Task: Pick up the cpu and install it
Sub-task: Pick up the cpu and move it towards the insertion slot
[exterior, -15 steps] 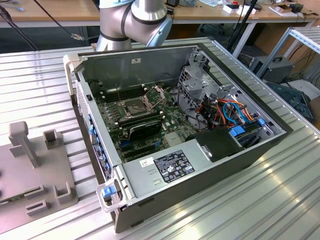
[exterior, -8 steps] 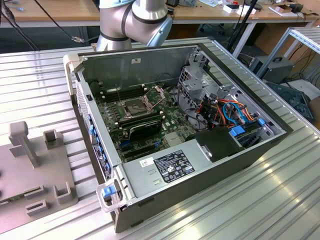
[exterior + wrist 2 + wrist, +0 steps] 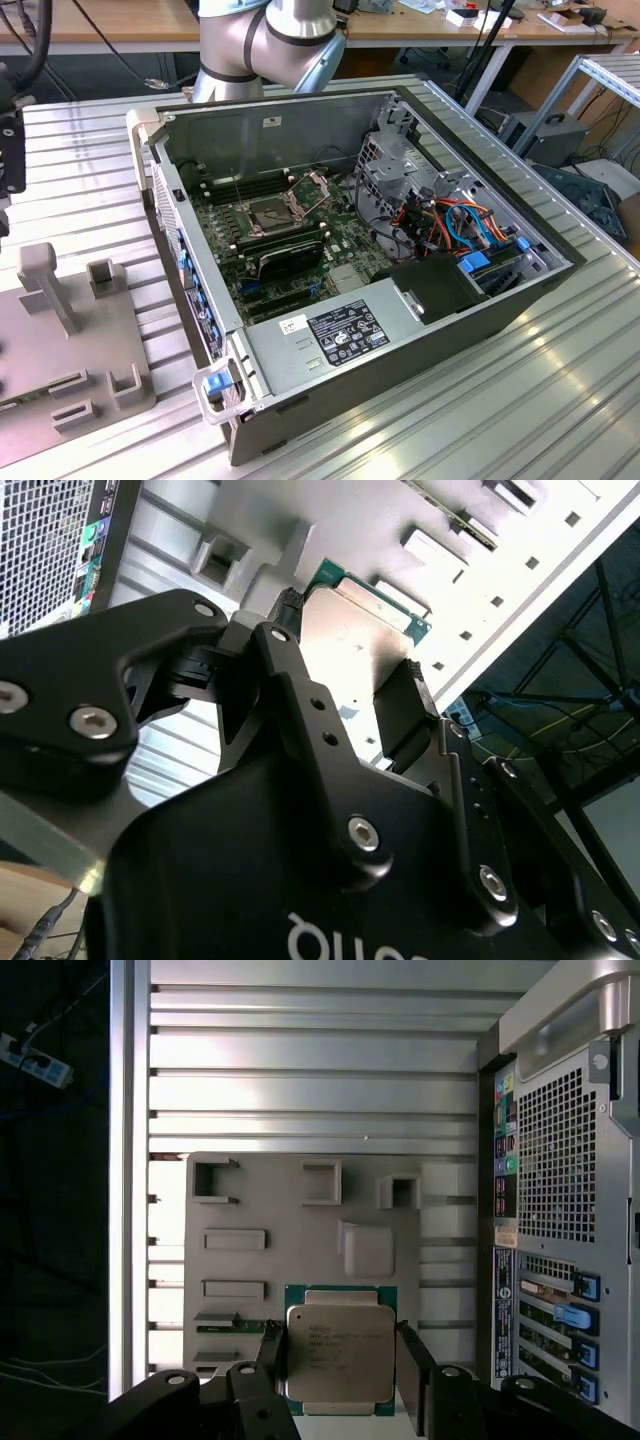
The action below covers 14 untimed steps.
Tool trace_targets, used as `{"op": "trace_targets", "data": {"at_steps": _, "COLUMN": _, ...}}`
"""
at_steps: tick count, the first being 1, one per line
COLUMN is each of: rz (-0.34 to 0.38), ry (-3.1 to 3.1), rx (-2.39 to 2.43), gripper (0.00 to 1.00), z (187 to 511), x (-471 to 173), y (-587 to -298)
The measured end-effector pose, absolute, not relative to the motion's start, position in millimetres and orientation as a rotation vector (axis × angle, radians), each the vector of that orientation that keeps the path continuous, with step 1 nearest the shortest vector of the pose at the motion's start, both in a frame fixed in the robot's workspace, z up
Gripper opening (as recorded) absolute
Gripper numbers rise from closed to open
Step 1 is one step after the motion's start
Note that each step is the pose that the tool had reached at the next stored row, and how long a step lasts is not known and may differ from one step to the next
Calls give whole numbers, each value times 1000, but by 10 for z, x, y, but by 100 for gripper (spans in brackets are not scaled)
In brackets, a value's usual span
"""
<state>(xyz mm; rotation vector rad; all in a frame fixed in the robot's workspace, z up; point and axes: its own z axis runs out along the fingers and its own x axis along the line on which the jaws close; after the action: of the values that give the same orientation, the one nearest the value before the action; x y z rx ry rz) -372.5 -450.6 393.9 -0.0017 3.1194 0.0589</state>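
The gripper (image 3: 338, 1340) seems to pinch the cpu (image 3: 340, 1355) by two opposite edges, over the grey tray (image 3: 250, 1200) beside the computer case (image 3: 560, 1160). The chip is probably light, stiff and fragile, so edges only.

The supporting surface is a ribbed aluminium table (image 3: 560, 400). An open computer case (image 3: 270, 135) lies on its side across the middle of the table, with the interior facing up. A grey fixture plate (image 3: 60, 350) with raised holders lies flat on the table at the exterior view's left, near the front edge. The plate sits just beside the case, with a narrow strip of bare table between them.
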Motion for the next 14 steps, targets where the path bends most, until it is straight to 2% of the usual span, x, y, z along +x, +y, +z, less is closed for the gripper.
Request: {"op": "trace_targets", "data": {"at_steps": 14, "rz": 59, "ry": 3120, "rx": -2, "gripper": 54, "z": 3939, "x": -3350, "y": -4507}}
